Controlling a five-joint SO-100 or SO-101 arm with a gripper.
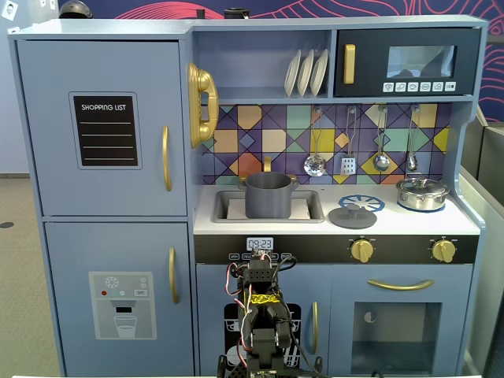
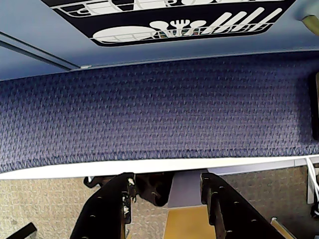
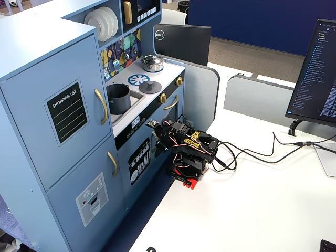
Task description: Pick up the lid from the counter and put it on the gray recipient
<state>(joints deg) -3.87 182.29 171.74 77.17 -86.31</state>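
Nearest the cameras, the arm (image 3: 188, 149) sits folded low on the white table (image 3: 252, 199) in front of the toy kitchen (image 1: 102, 157), well below counter level, which looks like a rest/start pose w/ nothing reached for yet. Gripper (image 2: 167, 191) in the wrist view points down at the blue carpet strip (image 2: 159, 109) & table edge; its two fingers (image 2: 107, 209) stand apart w/ clear gap between, nothing in them, so it's released & empty. Just behind the arm is the lower cabinet door w/ the dish-rack graphic (image 2: 169, 20). Up on the counter (image 1: 465, 224), the gray recipient (image 1: 268, 194) stands upright inside the sink basin (image 1: 311, 206), prob. parked there so the basin keeps it from sliding when the lid goes on; it's open-topped & I can't see anything inside from either fixed view. The lid (image 1: 353, 215) lies flat on the counter, knob up, just right of the sink in a fixed view, overlapping the front edge of the blue burner print (image 1: 361, 202), so knob is free to pinch from above. Farther right the silver pot (image 1: 422, 192) sits w/ its own shiny lid on; contents hidden. Behind, utensils (image 1: 381, 140) hang on the tiled backsplash, plates (image 1: 305, 72) stand on edge in the upper shelf. Judgement: task not begun; arm needs to rise to the counter first.
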